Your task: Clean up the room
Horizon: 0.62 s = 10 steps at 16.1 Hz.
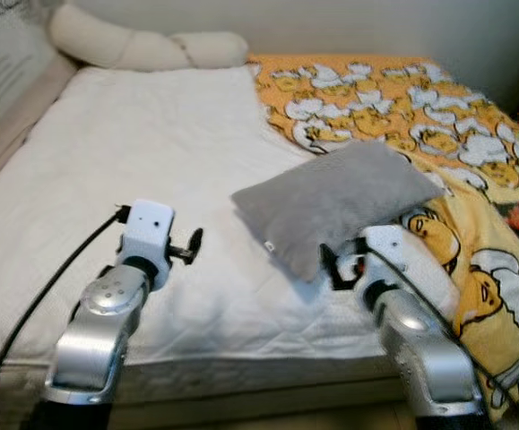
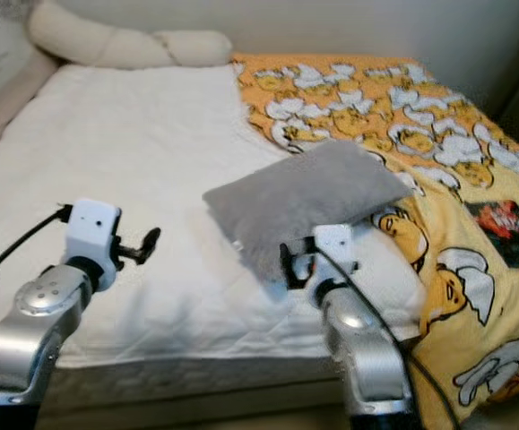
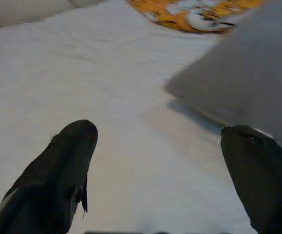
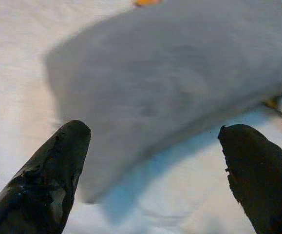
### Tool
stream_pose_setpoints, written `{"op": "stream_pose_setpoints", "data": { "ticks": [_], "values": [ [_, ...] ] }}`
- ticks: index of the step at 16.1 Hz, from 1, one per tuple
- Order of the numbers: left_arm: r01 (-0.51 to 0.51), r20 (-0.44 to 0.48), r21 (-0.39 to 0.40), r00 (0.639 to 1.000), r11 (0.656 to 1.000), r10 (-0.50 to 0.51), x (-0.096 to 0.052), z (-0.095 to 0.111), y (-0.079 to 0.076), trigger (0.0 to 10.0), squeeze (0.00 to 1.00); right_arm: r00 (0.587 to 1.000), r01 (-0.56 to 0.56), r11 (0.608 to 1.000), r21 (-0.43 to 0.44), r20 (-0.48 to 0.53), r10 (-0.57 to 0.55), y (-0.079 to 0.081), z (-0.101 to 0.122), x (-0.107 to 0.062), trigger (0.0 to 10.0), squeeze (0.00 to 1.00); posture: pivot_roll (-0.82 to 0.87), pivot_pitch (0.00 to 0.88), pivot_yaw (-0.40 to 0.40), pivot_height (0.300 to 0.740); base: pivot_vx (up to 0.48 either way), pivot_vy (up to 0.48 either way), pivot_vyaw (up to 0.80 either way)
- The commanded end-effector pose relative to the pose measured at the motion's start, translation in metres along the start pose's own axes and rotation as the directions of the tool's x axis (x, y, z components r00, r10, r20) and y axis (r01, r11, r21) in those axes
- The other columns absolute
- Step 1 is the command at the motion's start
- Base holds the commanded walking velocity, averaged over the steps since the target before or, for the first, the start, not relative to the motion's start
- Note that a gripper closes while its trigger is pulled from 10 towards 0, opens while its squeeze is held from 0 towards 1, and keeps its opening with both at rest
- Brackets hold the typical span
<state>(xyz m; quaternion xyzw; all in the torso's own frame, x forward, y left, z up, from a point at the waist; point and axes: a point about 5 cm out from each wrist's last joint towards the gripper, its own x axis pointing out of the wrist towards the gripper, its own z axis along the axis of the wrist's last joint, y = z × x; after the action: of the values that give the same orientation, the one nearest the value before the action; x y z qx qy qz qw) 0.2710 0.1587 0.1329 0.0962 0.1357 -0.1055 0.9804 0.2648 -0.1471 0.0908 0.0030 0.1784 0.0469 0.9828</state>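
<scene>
While both arms reach out over the bed (image 1: pixel 107 161), the left eye view has the gray pillow (image 1: pixel 335 202) lying askew at centre, half on the white sheet, half on the yellow blanket (image 1: pixel 474 179) at three o'clock. A long cream bolster (image 1: pixel 142 45) sits at eleven o'clock by the wall.

Right eye view: the right hand (image 2: pixel 288 267) is just short of the pillow's near corner, the left hand (image 2: pixel 147 242) over bare sheet at nine o'clock, well apart from it.

Left wrist view: left hand (image 3: pixel 160 170) spread wide, nothing between its fingers (image 3: pixel 67 161), the pillow off toward its right finger.

Right wrist view: right hand (image 4: pixel 155 165) also wide open and empty, the pillow dead ahead between the tips, slightly blurred.

My read: this is the approach to grab the pillow. Next up, the right hand needs to push forward until the corner sits between its fingers, then close firmly; soft fabric may slip from a shallow pinch.
</scene>
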Motion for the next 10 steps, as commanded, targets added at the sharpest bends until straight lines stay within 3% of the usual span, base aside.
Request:
{"op": "stream_pose_setpoints", "data": {
  "ticks": [1, 10],
  "values": [
    [-0.015, -0.003, 0.014, 1.000, 1.000, 0.015, -0.0006, 0.0006, 0.0045, 10.0, 0.00, 1.000, -0.005, 1.000, 0.001, 0.020, 0.005, 0.0018, 0.0068, -0.0008, 10.0, 0.00, -0.09, 0.000, -0.022, 0.740, 0.270, 0.000, 0.00],
    [-0.014, -0.003, 0.019, 1.000, 1.000, 0.014, -0.0001, 0.0005, 0.0058, 10.0, 0.00, 1.000, -0.008, 1.000, -0.002, 0.019, 0.008, 0.0031, 0.0082, -0.0011, 10.0, 0.00, -0.09, 0.000, -0.022, 0.740, 0.273, 0.000, 0.00]
  ]
}}
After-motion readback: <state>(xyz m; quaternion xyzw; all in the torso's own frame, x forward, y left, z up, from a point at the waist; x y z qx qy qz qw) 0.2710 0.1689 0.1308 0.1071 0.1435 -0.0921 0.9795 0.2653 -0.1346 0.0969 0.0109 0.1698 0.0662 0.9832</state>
